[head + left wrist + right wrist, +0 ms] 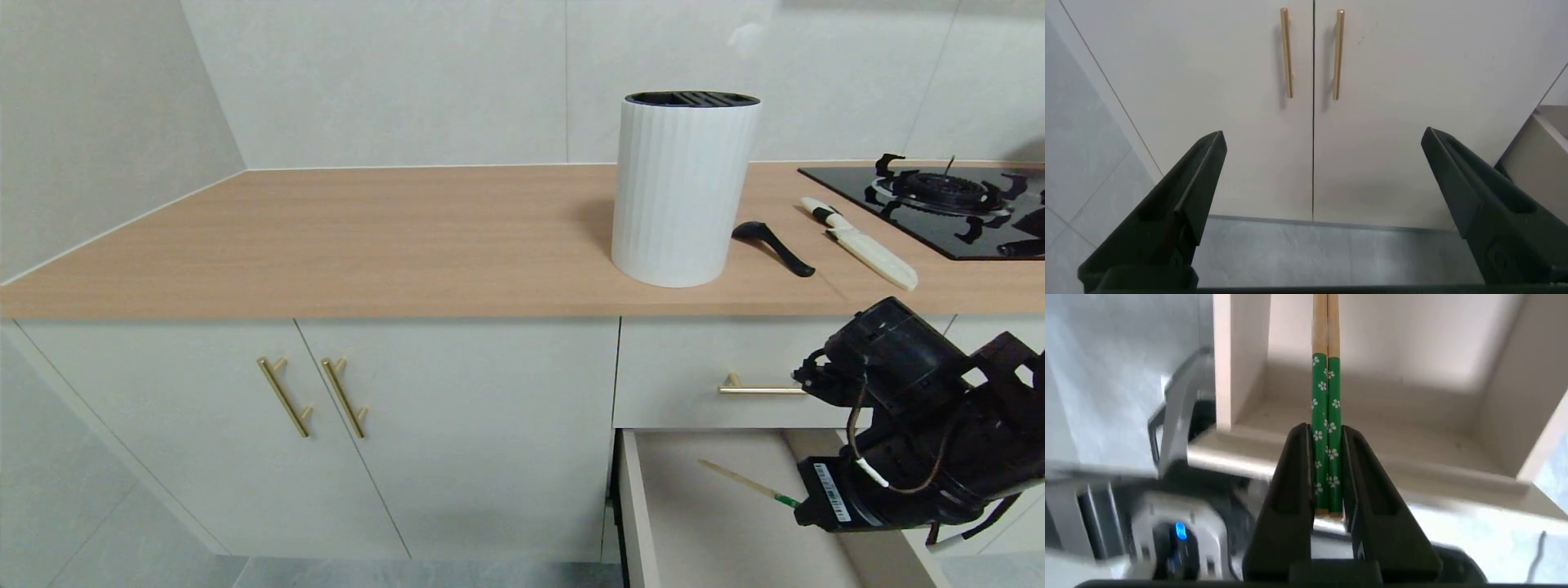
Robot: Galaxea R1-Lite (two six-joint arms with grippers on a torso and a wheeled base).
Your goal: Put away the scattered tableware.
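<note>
My right gripper (1327,469) is shut on a pair of wooden chopsticks (1326,392) with green flowered ends. It holds them over the open drawer (718,523) at the lower right, and the chopsticks (747,483) point leftward into it. On the counter lie a black spoon (771,247) and a white knife (861,243), both right of a white ribbed holder (682,189). My left gripper (1323,212) is open, low in front of the closed cabinet doors (1315,106).
A black gas hob (939,204) sits at the counter's far right. The wooden counter (326,237) stretches left to a tiled wall. A closed drawer with a gold handle (759,389) sits above the open one. Two gold door handles (314,398) are on the left cabinet.
</note>
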